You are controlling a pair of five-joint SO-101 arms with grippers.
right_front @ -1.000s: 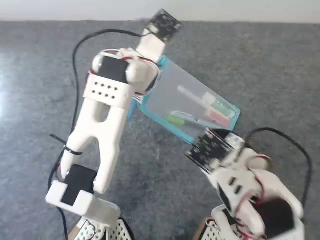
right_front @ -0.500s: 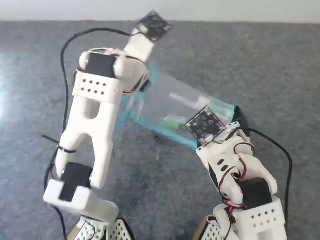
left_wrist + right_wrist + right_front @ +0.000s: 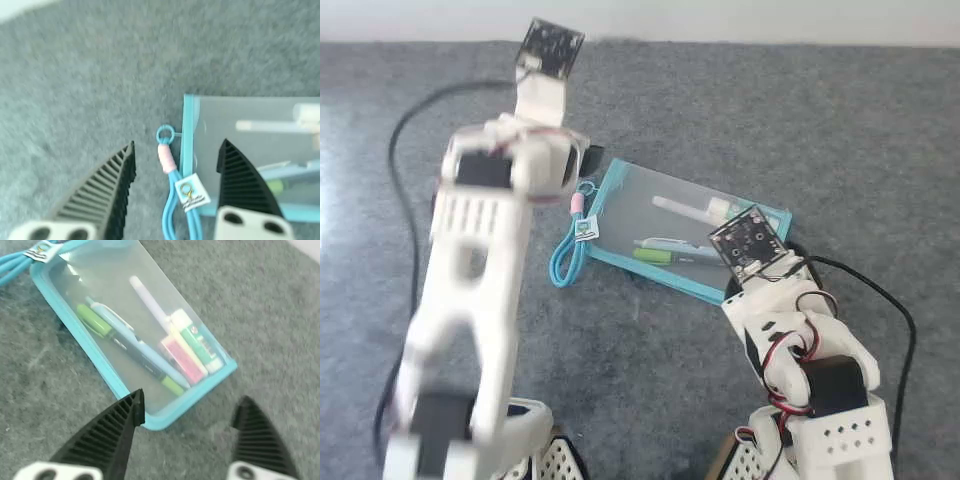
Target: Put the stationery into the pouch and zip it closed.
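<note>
The pouch is seen lying flat on the grey bench, near the middle of the high view, with its long side running from 10 o'clock to 4 o'clock. The stationery is already inside it: a green pen, a blue pen, a white marker, a pink eraser and a glue stick. A blue cord with a small tag trails from the zip ring at the pouch's 9 o'clock end.

The left tool is held open over that ring, with nothing gripped. The right tool is likewise open and empty, over the pouch's 4 o'clock end.

The filling step is judged done, and the zipping step is in hand or just finished. Whether the zip is fully run home cannot be told. If it is not, the next move calls for the far end to be pinned by the right tool and the ring to be pinched and drawn along the edge.
</note>
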